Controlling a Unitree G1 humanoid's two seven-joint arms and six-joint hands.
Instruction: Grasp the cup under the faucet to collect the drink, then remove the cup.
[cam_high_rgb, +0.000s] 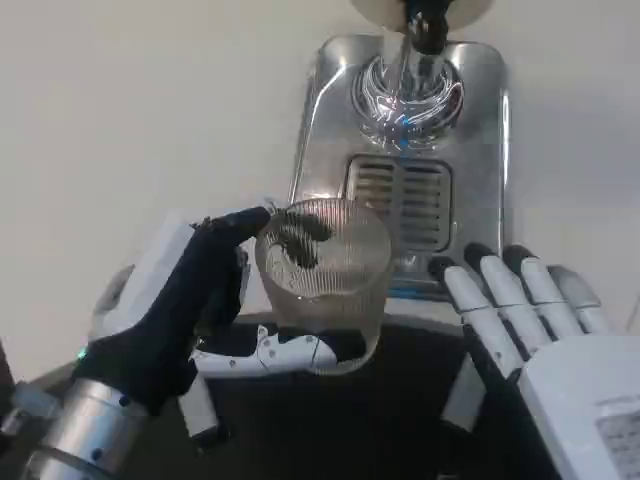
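A humanoid robot's left hand (185, 300) holds a ribbed clear cup (322, 282) at the centre of the frame, fingers wrapped around its wall, dark fingertips curled around the far left side and a white finger pressed across its near side. The cup sits short of the drink machine's steel drip tray (330, 120), its far rim just overlapping the slotted grille (400, 205), while the faucet (412, 60) stands above it at the upper middle of the frame. The cup looks empty, though the ribbing makes that hard to confirm. The right hand (540, 320) waits at the lower right, flat and holding nothing, fingers stretched side by side toward the tray's near edge. To fill cleanly, the cup likely needs carrying upward in the frame until its mouth lies directly beneath the spout, kept level and firmly gripped so nothing spills onto the white counter (130, 110).
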